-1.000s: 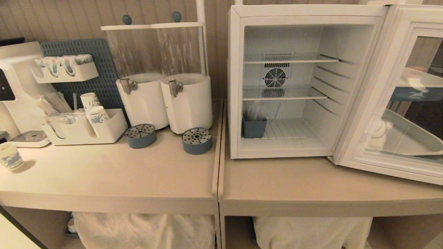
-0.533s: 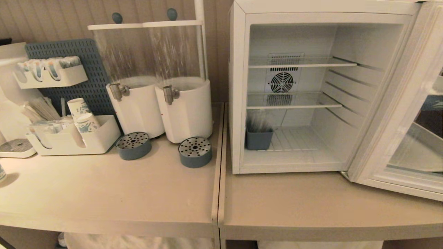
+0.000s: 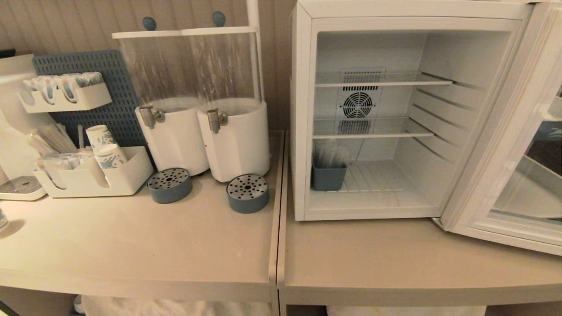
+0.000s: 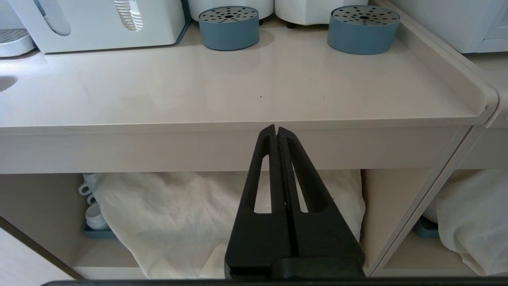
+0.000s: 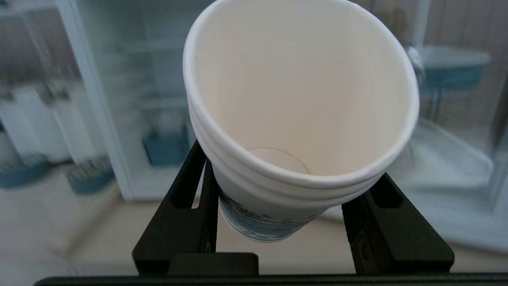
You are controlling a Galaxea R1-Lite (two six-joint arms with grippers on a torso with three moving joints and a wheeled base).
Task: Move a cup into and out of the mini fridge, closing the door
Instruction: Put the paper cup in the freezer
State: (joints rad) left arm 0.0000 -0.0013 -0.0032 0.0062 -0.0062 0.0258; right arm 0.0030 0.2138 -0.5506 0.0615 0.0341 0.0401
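From my head camera I look down on a pale tabletop (image 3: 175,245) with the mini fridge (image 3: 303,109) standing on its right half. The door (image 3: 505,175) is swung wide open to the right, its glass window angled away from the cabinet. Inside, two glass shelves are bare, the round fan sits in the back wall, and a small blue-grey bin (image 3: 328,176) stands at the left of the floor. Left of the fridge stand two clear drink dispensers (image 3: 206,101) with white bases, each with a round blue drip tray (image 3: 247,193) in front. Further left, a white caddy (image 3: 94,173) holds stacked paper cups. Neither of my arms shows here.

My left wrist camera shows my left gripper (image 4: 276,133) with its fingers pressed together on nothing, level with the front edge of the tabletop; white cloth lies on the shelf beneath.

My right wrist camera shows my right gripper (image 5: 278,194) pinching the cup (image 5: 301,99) between its two black fingers, one on each side of the blue-patterned wall. The cup is tilted, its clean white inside facing the camera. Behind it, blurred, are the open fridge and its door.
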